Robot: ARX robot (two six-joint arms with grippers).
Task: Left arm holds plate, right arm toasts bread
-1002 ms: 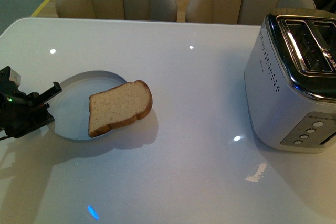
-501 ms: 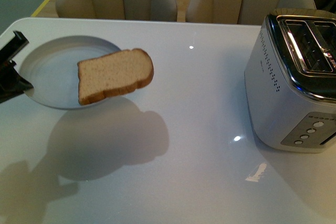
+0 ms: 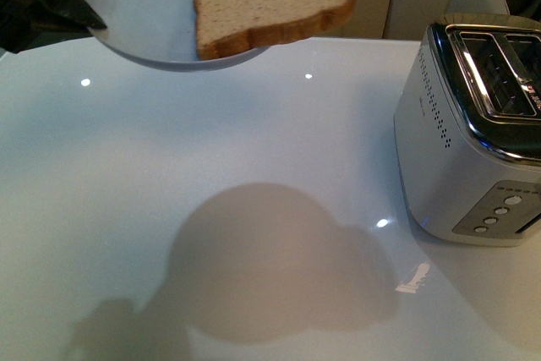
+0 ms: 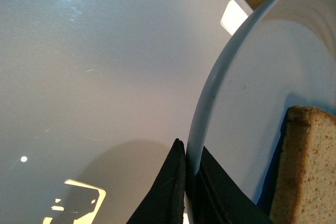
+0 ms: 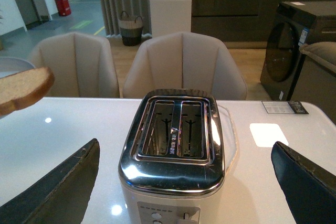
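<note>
- The left gripper (image 3: 84, 19) is clamping the rim of the plate (image 3: 144, 19); in the left wrist view its two dark fingers (image 4: 168, 192) are pinching the rim from either side.
- The plate is hanging in the air over the far left part of the table (image 3: 169, 150), well clear of the surface, and is tilting slightly.
- The bread (image 3: 270, 2) is lying on the plate, with its domed edge sticking out past the rim toward the toaster (image 3: 465, 141).
- A broad round shadow (image 3: 279, 268) is falling on the table nearer the camera.
- The toaster is standing on the right side of the table, well apart from the plate, with both slots facing up.
- The right gripper (image 5: 185, 182) is hovering with its jaws spread wide and nothing between them; in its wrist view the toaster is sitting between the two fingers (image 5: 58, 187).
- In that same view the bread is showing at the edge, off to one side of the toaster.
- Two pale chairs (image 5: 184, 66) are standing behind the table.
</note>
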